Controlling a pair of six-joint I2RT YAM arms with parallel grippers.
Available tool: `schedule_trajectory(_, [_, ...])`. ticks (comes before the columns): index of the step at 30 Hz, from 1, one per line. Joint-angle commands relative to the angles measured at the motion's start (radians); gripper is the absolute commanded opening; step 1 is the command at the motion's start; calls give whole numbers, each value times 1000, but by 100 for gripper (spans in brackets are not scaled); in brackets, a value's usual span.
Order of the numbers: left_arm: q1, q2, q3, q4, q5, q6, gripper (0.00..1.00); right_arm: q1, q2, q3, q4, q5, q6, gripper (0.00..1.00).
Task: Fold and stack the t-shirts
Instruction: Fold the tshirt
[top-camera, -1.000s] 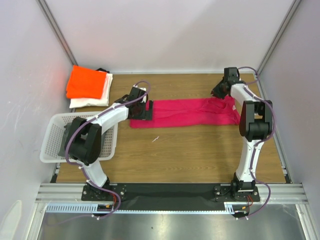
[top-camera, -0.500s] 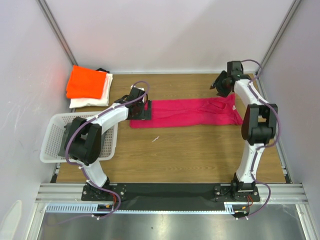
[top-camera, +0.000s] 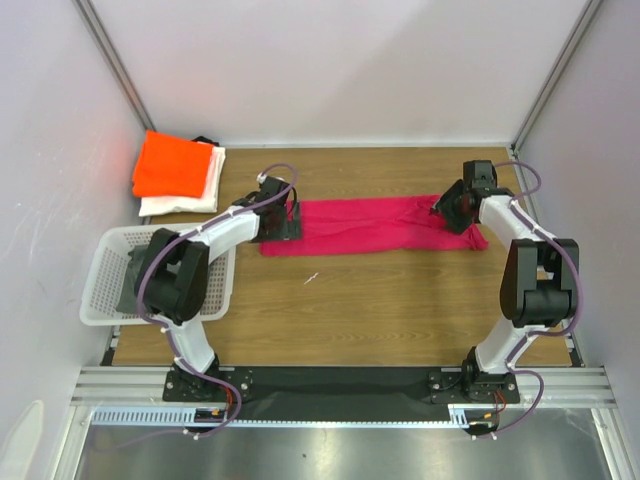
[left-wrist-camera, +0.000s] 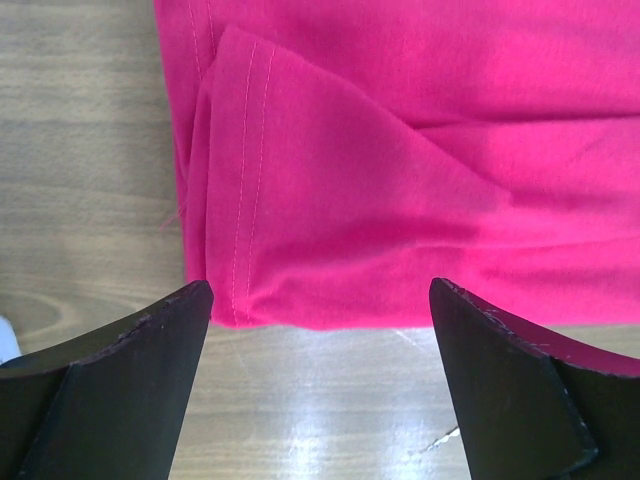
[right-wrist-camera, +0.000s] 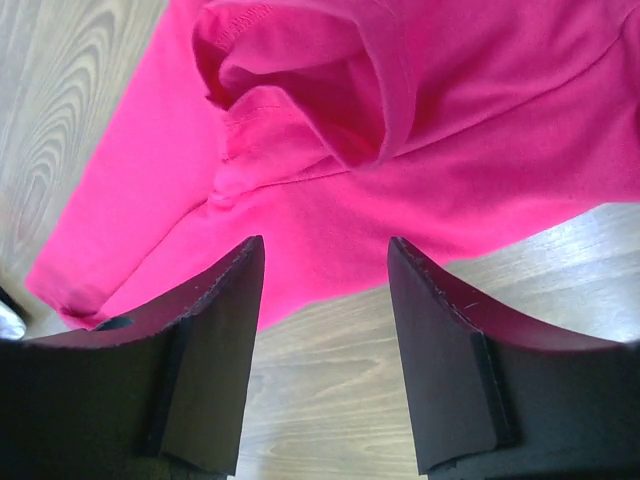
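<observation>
The magenta-pink t-shirt (top-camera: 375, 225) lies as a long, narrow band running left to right across the far half of the wooden desk (top-camera: 380, 300). It is plain cloth, with soft creases along its length. At its left end the folded layers finish in a rounded corner with a double row of stitching along the hem. At its right end a hemmed opening gapes in a loose fold.

The left tool (left-wrist-camera: 320, 290) hangs over that left corner with its jaws wide apart, gripping nothing. The right tool (right-wrist-camera: 325, 245) sits over the right end, its jaws moderately apart and empty, with pink cloth showing between them.

In the far left corner the bright orange t-shirt (top-camera: 172, 165) rests as a folded rectangle on top of the folded white t-shirt (top-camera: 190, 200). A white lattice basket (top-camera: 105, 275) stands at the near left.
</observation>
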Motion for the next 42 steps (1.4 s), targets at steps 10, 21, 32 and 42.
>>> schedule_trajectory(10, [28, 51, -13, 15, -123, -41, 92, 18, 34, -65, 237, 49, 116, 69])
schedule_trajectory(21, [27, 68, -23, 5, -203, -50, 92, 31, 91, -66, 272, 137, 87, 72])
schedule_trajectory(32, [28, 72, -31, 8, -216, -44, 90, 32, 232, 83, 346, 135, 59, 50])
schedule_trajectory(42, [28, 77, -28, 9, -213, -44, 90, 41, 303, 208, 352, 116, 33, 24])
